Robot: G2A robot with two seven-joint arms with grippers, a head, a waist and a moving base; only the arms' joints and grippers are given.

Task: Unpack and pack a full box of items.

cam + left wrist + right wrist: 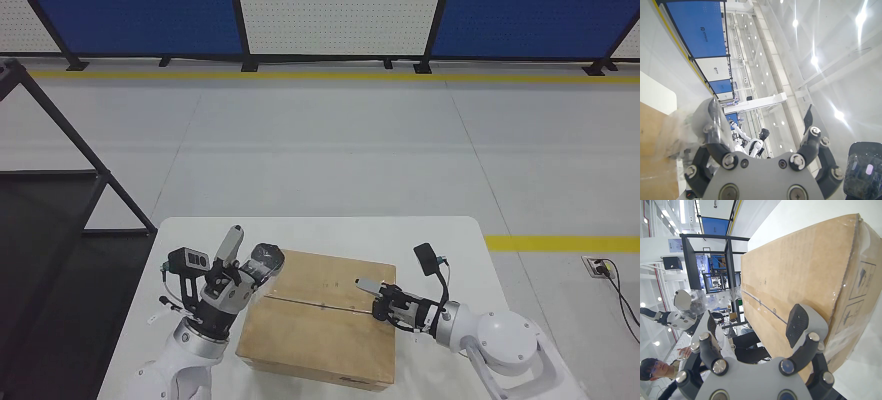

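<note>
A closed cardboard box [320, 325] lies in the middle of the white table [440, 240], with a dark seam [761, 304] running along its taped top. My left gripper [258, 266] is at the box's far left corner, tilted up toward the ceiling and open [762, 117]. Crumpled clear tape [676, 130] clings around one of its fingers [715, 117] and hangs off the box's end [732, 293]. My right gripper [372, 297] is open at the box's right end [753, 325]. One pad [797, 325] is just over the top near the seam.
A black metal rack [40, 230] stands off the table's left side. Bare table strips run behind the box and to its right [450, 270]. Loose clear film covers the box's near end face [865, 262].
</note>
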